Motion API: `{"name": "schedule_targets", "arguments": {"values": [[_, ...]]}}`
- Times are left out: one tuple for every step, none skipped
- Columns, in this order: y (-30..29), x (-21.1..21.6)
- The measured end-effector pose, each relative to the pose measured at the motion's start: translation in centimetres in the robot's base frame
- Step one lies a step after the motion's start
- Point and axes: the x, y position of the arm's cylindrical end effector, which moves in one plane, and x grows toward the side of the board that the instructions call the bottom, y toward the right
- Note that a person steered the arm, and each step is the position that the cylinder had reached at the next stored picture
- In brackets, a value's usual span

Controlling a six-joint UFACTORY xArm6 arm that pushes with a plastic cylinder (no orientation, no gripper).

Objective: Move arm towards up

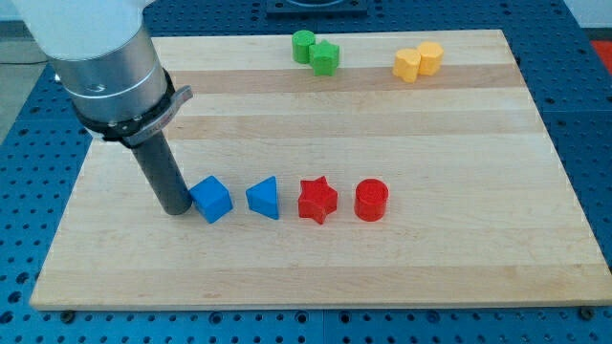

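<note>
Where the dark straight rod meets the pale wooden board [449,239] in the camera view, my tip [177,210] is seen touching the left side of the blue cube [211,199]. No pincer is carried; the rod's long axis runs nearly upright, leaning toward the view's top left. A row is formed rightward by the blue triangular block [264,198], red star [317,201] and red cylinder [371,201]. Two green blocks [316,52] and two yellow blocks [418,61] are set near the top edge. A blue perforated table [585,115] is seen beneath.
</note>
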Motion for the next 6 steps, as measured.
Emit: {"name": "schedule_targets", "arguments": {"values": [[0.0,0.0],[0.6,0.0],[0.4,0.1],[-0.2,-3.3],[1.7,-6.8],[7.7,-9.7]]}}
